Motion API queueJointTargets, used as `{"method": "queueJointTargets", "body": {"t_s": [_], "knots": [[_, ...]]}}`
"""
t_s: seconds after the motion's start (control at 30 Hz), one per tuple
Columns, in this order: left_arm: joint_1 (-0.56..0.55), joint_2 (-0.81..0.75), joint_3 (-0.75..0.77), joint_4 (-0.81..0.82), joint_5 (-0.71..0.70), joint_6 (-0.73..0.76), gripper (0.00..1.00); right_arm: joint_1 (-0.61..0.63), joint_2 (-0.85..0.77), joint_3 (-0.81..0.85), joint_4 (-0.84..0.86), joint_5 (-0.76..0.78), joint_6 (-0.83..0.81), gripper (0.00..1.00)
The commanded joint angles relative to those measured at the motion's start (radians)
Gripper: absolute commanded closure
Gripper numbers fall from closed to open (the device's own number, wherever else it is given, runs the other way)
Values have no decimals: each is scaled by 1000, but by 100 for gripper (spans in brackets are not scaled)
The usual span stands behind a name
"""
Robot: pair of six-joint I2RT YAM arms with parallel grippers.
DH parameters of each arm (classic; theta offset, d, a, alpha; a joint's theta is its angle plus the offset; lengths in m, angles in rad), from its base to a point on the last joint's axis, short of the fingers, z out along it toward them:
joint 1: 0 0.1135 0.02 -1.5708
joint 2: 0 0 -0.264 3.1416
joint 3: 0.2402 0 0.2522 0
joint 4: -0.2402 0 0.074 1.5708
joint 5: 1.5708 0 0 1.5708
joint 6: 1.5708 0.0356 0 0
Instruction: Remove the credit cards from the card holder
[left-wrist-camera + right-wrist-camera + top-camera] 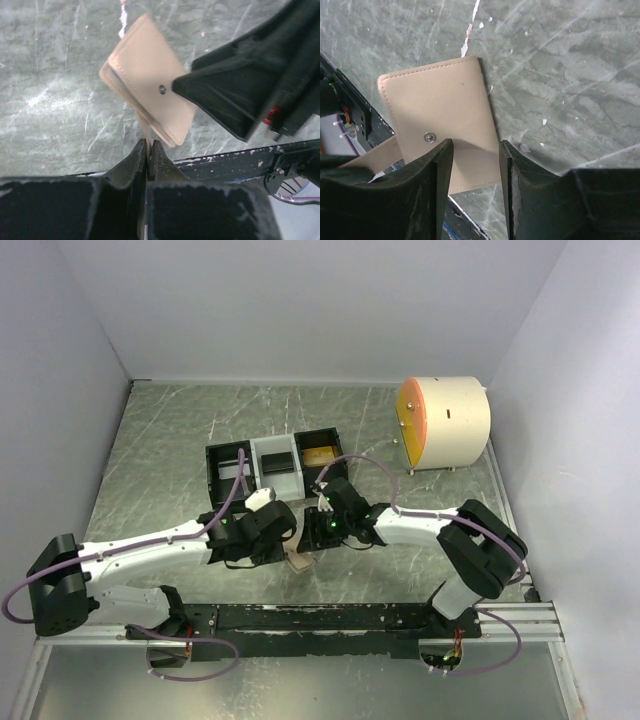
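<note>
The card holder (145,75) is a tan folded wallet with a small metal snap, tilted above the marbled table. My left gripper (149,142) is shut on a thin tan flap that hangs from the holder's lower edge. My right gripper (476,145) is open, its jaws apart just over the near end of the card holder (440,100), which shows between them. In the top view the card holder (300,562) shows between the left gripper (293,545) and the right gripper (322,525). No credit cards show at the holder. A gold card (320,454) lies in the tray.
A three-compartment black-and-white tray (272,448) stands behind the grippers. A white drum with an orange face (445,425) sits at the back right. The black base rail (330,618) runs along the near edge, close under the holder.
</note>
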Motion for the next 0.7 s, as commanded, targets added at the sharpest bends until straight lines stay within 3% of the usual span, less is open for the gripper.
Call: {"method": "queueJointTargets", "body": {"t_s": [0.0,0.23,0.47,0.67], "knots": [[-7,-67,-3,111,-45,113,93,0,21,47,-18,4,-16,58],[-6,-70,7,222,-16,216,93,-14,-51,5,7,65,46,54],[-6,59,102,215,8,317,93,-53,-99,-48,17,101,94,54],[-7,152,167,312,83,420,93,-63,-172,-114,-36,194,151,54]]}}
